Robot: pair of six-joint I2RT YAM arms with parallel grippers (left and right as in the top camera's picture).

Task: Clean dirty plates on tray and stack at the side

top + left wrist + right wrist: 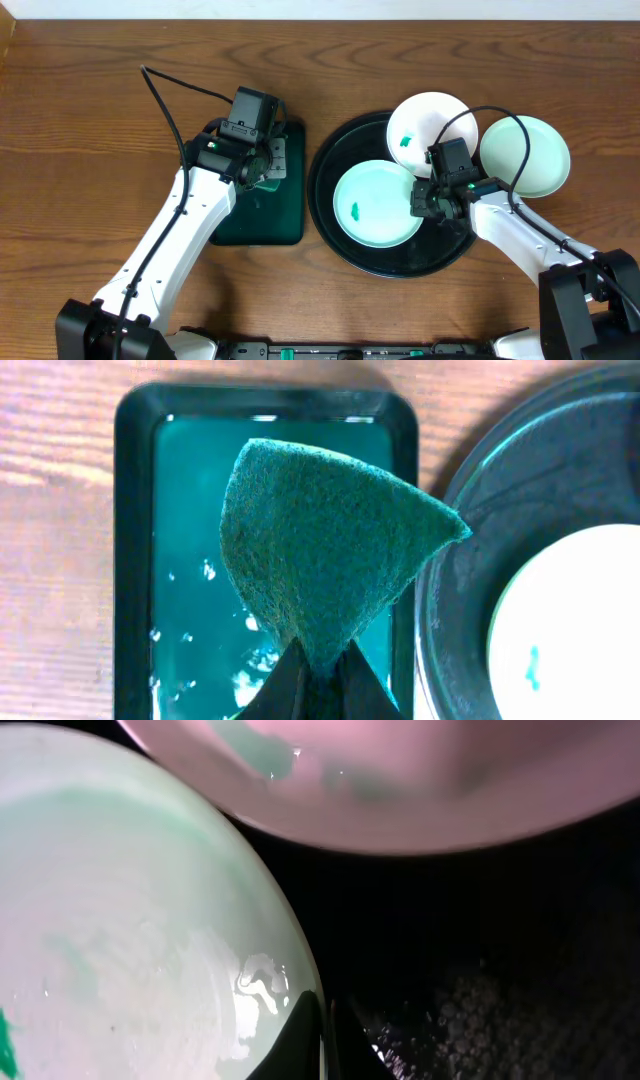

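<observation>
The black round tray (340, 235) carries a pale-mint plate (378, 205) with a small green smudge. A white plate (430, 125) with a green mark lies over the tray's far rim. A third plate (525, 155) lies on the table to the right of the tray. My right gripper (424, 200) (325, 1020) is shut on the right rim of the mint plate (130, 920), one finger on each side of the edge. The white plate (400, 780) shows above it. My left gripper (265, 168) (320, 675) is shut on a green sponge (320, 550), held over the small green tray.
The rectangular dark green tray (290, 225) (135, 560) holds a film of water and stands left of the black tray (465, 610). The mint plate (570, 630) shows at the left wrist view's right edge. Bare wooden table lies all around.
</observation>
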